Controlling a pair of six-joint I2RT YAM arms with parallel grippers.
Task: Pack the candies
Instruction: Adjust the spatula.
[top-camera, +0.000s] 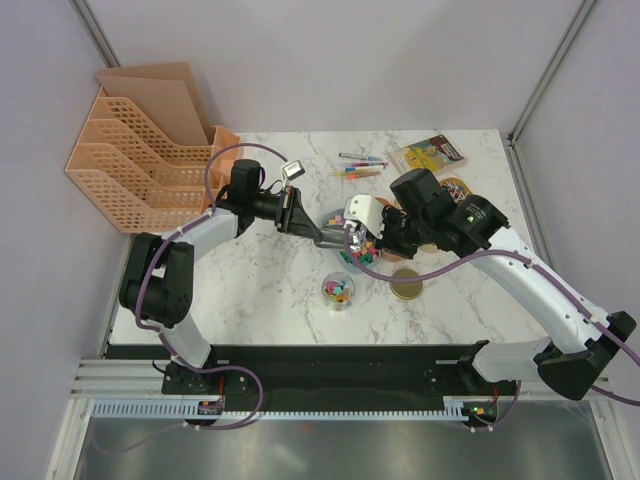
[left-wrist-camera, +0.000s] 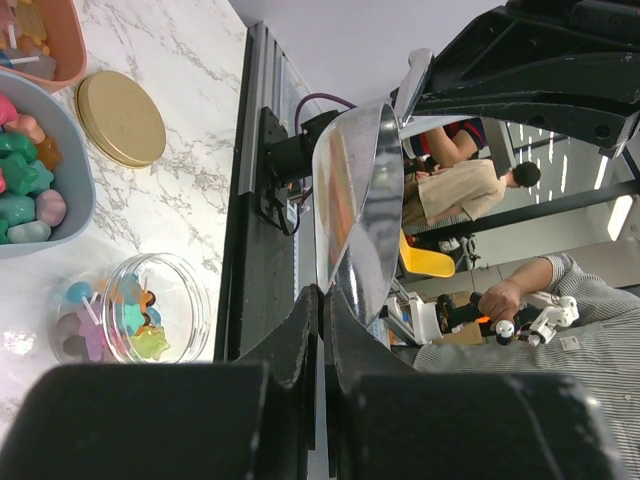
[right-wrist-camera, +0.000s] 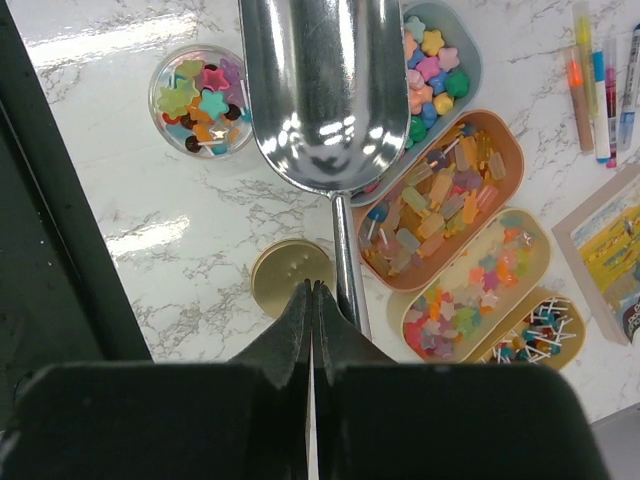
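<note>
Candies sorted in oval trays, some already in glass jar. Right hand shut beside handle of empty metal scoop; left hand clamped on same scoop. Scoop looks wide for jar mouth, so sloppy pour = sweets all over tabletop.

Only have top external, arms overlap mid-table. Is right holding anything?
Observer: No. The right end effector is shut beside the handle of a metal scoop.
Operator: Loaded?
Observer: No, the bowl is empty. It is above the edge of the grey-blue tray of star candies.
Operator: Left?
Observer: The left end effector is shut on the wide end of a shiny scoop. I cannot tell whether it is the same one or a second.
</note>
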